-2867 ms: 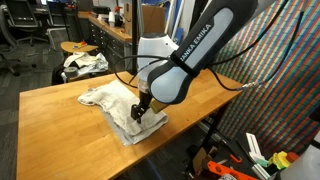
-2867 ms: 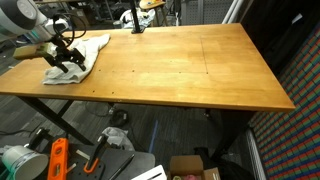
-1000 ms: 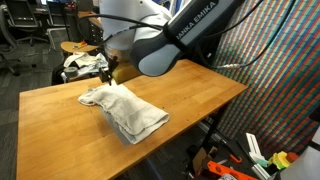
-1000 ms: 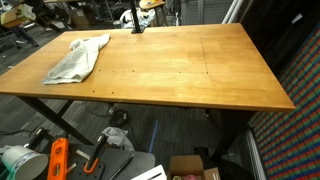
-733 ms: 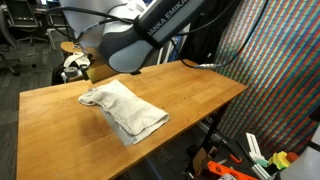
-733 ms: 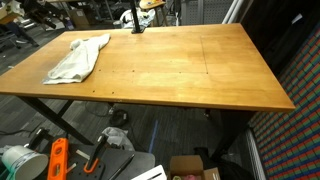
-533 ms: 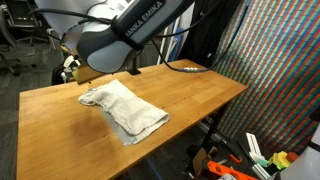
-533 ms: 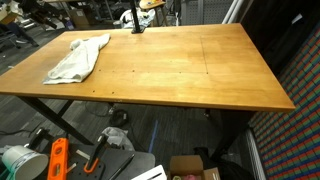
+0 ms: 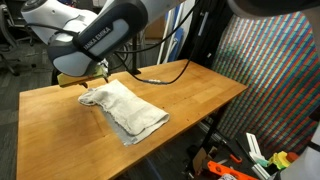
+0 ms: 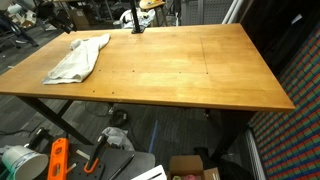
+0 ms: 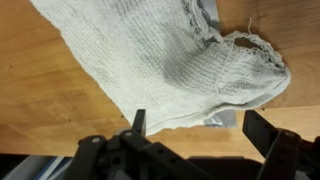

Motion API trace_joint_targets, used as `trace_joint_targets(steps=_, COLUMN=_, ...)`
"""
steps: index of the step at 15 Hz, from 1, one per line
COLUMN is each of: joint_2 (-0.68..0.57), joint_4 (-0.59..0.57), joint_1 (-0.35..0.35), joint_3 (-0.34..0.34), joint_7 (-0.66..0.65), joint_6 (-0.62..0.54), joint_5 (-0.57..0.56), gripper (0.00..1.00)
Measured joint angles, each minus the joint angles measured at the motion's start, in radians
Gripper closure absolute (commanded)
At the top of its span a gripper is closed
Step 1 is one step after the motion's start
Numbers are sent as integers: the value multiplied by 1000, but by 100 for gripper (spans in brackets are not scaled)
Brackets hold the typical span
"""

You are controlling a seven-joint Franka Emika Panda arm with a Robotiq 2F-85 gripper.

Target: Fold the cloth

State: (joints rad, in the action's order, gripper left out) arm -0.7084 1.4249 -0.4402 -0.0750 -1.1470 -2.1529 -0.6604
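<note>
arm [image 9: 100,35] comes in from upper left, hanging over the left end of the table [image 9: 200,95]. it hides much of the room behind.

cloth [image 9: 125,108]: one, pale grey-white. lies rumpled and doubled over on the left half of the wood, long axis slanting toward the near edge. in an exterior view the same cloth [image 10: 80,58] sits by the table's far left corner, well apart from the right end.

wrist view: cloth [image 11: 150,60] fills the upper frame, with a frayed hem at its right. gripper [image 11: 195,120] enters from below, two fingers [image 11: 138,122] spread wide apart, nothing clamped. the left tip overlaps the cloth's lower edge in the picture; contact cannot be told.

mid-frame: one dark stand [image 10: 137,18] at the table's far edge.

in front of the table's near side: one orange tool [image 10: 57,160] at left. one open cardboard box [image 10: 190,167] nearer centre, contents too small to make out.

right: one multicoloured patterned panel [image 9: 275,70] stands just beside the table's right end, closing off that side.
</note>
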Motion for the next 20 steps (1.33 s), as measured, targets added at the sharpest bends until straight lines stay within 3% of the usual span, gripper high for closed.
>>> trace_joint_targets(steps=6, joint_2=-179, joint_4=-208, joint_1=9, joint_3=27, joint_7=41, joint_6=25, joint_5=216, gripper=0)
trace_joint_targets(steps=11, joint_2=-263, joint_4=-325, joint_1=14, joint_3=66, joint_7=76, joint_6=58, joint_5=312, gripper=3)
trace_joint_targets(steps=12, joint_2=-272, joint_4=-344, joint_1=14, joint_3=74, joint_7=78, joint_6=64, joint_5=321, gripper=26)
trace_joint_targets(steps=14, joint_2=-285, joint_4=-374, joint_1=16, joint_3=89, joint_7=78, joint_6=73, joint_5=333, gripper=29)
trace_joint_targets(steps=17, joint_2=-291, joint_4=-404, joint_1=26, joint_3=102, joint_7=78, joint_6=89, joint_5=340, gripper=54)
trace_joint_targets(steps=18, joint_2=-291, joint_4=-410, joint_1=32, joint_3=102, joint_7=78, joint_6=91, joint_5=340, gripper=14)
trace_joint_targets(steps=20, joint_2=-293, joint_4=-421, joint_1=47, joint_3=102, joint_7=78, joint_6=94, joint_5=340, gripper=15)
